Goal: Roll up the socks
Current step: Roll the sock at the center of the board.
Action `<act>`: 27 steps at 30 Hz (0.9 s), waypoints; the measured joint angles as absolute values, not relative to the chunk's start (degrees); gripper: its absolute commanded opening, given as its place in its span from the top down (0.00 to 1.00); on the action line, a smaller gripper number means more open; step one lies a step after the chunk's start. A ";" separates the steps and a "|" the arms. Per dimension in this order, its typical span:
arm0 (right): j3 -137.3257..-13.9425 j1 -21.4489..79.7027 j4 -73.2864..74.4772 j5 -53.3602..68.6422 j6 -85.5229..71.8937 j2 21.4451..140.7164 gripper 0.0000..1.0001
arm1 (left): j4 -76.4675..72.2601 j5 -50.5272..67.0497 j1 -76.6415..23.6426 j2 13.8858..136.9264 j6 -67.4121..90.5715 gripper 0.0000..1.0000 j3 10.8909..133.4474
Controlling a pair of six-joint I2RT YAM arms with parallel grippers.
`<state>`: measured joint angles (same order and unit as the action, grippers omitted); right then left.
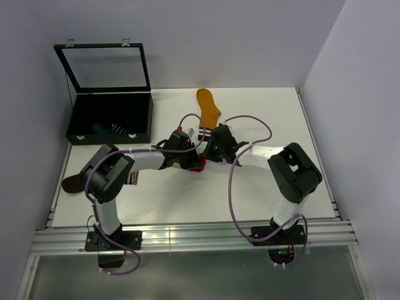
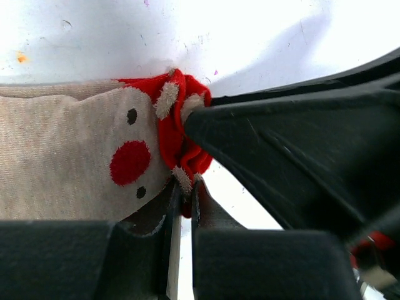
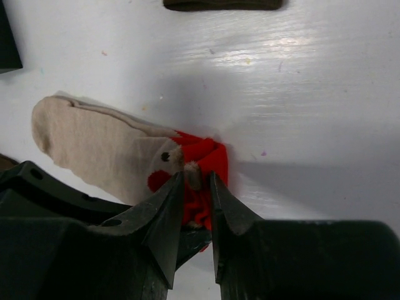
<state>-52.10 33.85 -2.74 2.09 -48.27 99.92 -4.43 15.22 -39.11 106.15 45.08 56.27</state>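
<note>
A beige sock (image 3: pixel 100 147) with a red-white face lies flat on the white table, its red end (image 3: pixel 209 159) bunched up. My right gripper (image 3: pixel 197 181) is slightly open around that red bunch from one side. My left gripper (image 2: pixel 185 184) pinches the same red edge (image 2: pixel 178 134) between nearly closed jaws, the beige body (image 2: pixel 56 156) stretching left. From above, both grippers (image 1: pixel 187 161) (image 1: pixel 205 156) meet mid-table and cover all but a red scrap of the sock (image 1: pixel 198 166). A mustard sock (image 1: pixel 207 106) lies behind them. A brown sock (image 1: pixel 72 183) lies at the left edge.
An open black case (image 1: pixel 81 122) with its glass lid up stands at the back left, with dark socks inside. A purple cable (image 1: pixel 232 187) loops off the right arm. The mustard sock's dark cuff shows at the top of the right wrist view.
</note>
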 measured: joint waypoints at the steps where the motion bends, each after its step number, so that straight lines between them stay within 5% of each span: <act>1: -52.45 34.02 -2.28 1.96 -48.10 99.72 0.68 | -4.43 15.25 -39.11 106.15 45.10 0.98 56.27; 13: -54.59 34.63 -1.15 2.22 -47.46 100.99 0.70 | -4.38 15.33 -39.09 106.26 45.28 0.98 56.27; 22: -60.90 34.70 0.95 3.53 -46.26 107.35 0.91 | -4.95 15.53 -38.41 106.69 45.78 0.96 56.40; 27: -62.70 34.76 2.00 4.01 -45.52 108.64 0.95 | -4.91 15.11 -38.20 106.69 46.00 0.91 56.45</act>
<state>-62.70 34.76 2.00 4.01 -45.52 108.64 -4.91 15.11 -38.20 106.69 46.00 56.45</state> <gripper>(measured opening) 0.056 0.115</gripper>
